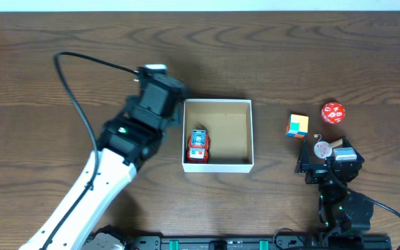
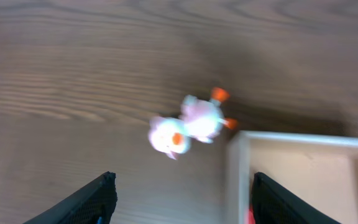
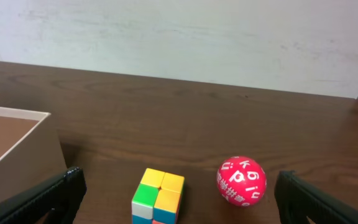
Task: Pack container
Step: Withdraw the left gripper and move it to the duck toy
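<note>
The container (image 1: 250, 135) is a square white-walled box with a brown inside, at the table's middle. A red toy car (image 1: 198, 146) lies in it by the left wall. My left gripper (image 1: 160, 83) hangs over the table just left of the box's far left corner. In the left wrist view it (image 2: 182, 196) is open and empty, one finger on each side of the box wall (image 2: 238, 168). A blurred white duck toy with orange parts (image 2: 188, 124) lies ahead of it. My right gripper (image 3: 182, 186) is open and empty, in front of a colour cube (image 3: 158, 196) and a red ball (image 3: 241, 180).
In the overhead view the colour cube (image 1: 297, 126) and the red lettered ball (image 1: 332, 112) lie right of the box. A small round pink-white item (image 1: 321, 148) shows at the right gripper (image 1: 325, 158). The duck is hidden under the left arm there. The box wall (image 3: 17, 140) stands left of the right gripper.
</note>
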You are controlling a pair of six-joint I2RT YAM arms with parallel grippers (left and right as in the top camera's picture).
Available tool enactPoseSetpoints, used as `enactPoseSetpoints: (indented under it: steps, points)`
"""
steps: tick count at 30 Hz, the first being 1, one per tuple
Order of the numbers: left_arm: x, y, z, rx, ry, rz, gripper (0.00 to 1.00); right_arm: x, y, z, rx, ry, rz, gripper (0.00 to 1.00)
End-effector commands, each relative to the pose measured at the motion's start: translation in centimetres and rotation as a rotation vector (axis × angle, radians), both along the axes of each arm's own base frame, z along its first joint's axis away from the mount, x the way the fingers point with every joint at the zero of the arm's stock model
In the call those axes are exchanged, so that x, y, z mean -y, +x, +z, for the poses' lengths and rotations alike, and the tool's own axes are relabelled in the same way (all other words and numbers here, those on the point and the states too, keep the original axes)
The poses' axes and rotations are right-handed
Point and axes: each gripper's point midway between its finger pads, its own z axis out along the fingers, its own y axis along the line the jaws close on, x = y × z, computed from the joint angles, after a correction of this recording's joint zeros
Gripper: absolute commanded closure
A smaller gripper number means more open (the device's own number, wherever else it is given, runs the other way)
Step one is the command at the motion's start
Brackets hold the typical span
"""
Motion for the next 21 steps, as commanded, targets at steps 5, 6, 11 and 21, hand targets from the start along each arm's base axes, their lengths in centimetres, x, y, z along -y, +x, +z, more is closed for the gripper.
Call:
enactPoseSetpoints:
  steps: [5,6,11,21]
  points:
    - [-4.4,2.3,0.3,0.017,0.016,0.108,0.2,-0.2,0.0,-0.1,-0.002,-0.009,0.011,0.01]
    - [-4.6,2.4,0.1,0.01,0.019,0.113,0.19,-0.2,0.0,-0.1,-0.002,-0.009,0.011,0.01]
    - [-4.8,3.2,-1.6,-0.029,0.039,0.121,0.03,-0.2,0.0,-0.1,-0.002,-0.009,0.011,0.01]
    - [-4.8,5.2,-4.7,-0.071,0.06,0.138,0.02,-0.2,0.0,-0.1,-0.002,-0.009,0.011,0.01]
